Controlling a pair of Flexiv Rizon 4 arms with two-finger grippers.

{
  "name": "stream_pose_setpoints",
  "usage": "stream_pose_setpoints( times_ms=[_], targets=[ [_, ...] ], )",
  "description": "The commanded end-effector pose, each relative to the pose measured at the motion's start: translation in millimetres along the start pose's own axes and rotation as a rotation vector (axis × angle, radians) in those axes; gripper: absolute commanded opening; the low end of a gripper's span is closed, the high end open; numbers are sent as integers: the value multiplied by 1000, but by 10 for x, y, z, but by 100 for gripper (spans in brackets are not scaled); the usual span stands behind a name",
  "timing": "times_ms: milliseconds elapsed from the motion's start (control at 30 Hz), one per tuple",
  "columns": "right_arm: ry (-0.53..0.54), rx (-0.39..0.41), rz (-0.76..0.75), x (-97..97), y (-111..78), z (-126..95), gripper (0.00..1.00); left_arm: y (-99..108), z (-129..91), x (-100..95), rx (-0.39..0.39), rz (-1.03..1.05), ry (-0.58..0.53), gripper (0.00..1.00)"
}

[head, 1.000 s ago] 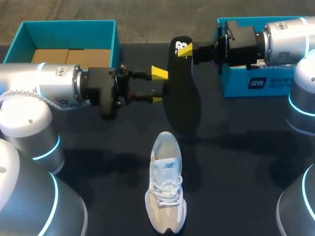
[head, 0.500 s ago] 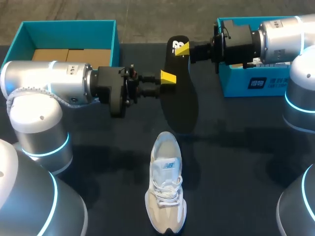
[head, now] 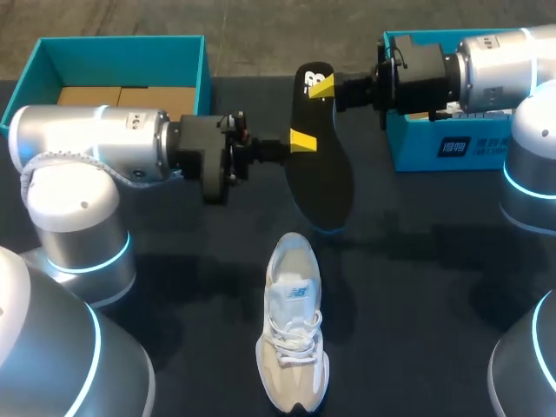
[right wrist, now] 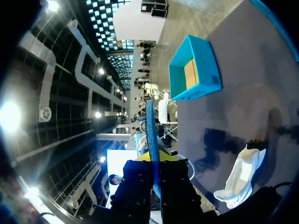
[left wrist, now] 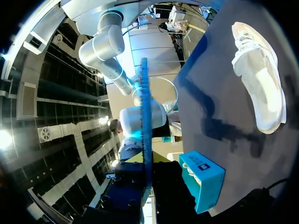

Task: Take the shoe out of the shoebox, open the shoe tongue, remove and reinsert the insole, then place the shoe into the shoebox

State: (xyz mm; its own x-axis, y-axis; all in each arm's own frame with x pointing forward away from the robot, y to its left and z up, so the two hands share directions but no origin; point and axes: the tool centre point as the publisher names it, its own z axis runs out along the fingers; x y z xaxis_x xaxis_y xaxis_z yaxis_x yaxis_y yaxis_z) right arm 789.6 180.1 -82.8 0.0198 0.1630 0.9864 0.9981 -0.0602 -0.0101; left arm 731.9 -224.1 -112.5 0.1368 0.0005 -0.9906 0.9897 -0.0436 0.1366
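Observation:
A black insole hangs in the air over the middle of the table, held from two sides. My right gripper is shut on its far end. My left gripper pinches its left edge, fingers together on it. In the left wrist view the insole shows edge-on as a thin blue strip running out from between the fingers. The right wrist view shows the insole the same way, above yellow tips. The white shoe lies on the table below, laces up, nearer the front edge.
An open teal shoebox with brown card inside stands at the back left. A second teal box sits at the back right, under my right arm. The dark table spreads around the shoe.
My left gripper moved right to the insole and closed its fingers on the edge. The right gripper shifted the insole slightly left early on, then held still.

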Motion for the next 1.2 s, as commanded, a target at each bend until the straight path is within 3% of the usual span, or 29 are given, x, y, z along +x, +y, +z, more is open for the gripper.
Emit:
stream_pose_setpoints(
  times_ms=[33, 133, 167, 200, 600, 933, 1200],
  targets=[
    [-1, 0, 0, -1, 3, 23, 0, 11, 63, 18, -2, 0, -3, 0],
    [-1, 0, 0, -1, 3, 23, 0, 8, 73, 14, -2, 1, -6, 0],
    [11, 8, -11, 0, -5, 23, 37, 8, 73, 9, -3, 2, -7, 0],
    [26, 6, -19, 6, -13, 29, 100, 9, 70, 1, -4, 3, -10, 0],
    [49, -48, -82, -20, -140, -82, 100, 7, -126, 15, -38, -12, -1, 0],
    [68, -23, -98, -80, -271, -137, 100, 26, -490, 94, -62, -65, 11, 0],
    [65, -22, -119, -126, -335, -220, 100, -23, -708, 164, -20, -198, 23, 0]
  ],
)
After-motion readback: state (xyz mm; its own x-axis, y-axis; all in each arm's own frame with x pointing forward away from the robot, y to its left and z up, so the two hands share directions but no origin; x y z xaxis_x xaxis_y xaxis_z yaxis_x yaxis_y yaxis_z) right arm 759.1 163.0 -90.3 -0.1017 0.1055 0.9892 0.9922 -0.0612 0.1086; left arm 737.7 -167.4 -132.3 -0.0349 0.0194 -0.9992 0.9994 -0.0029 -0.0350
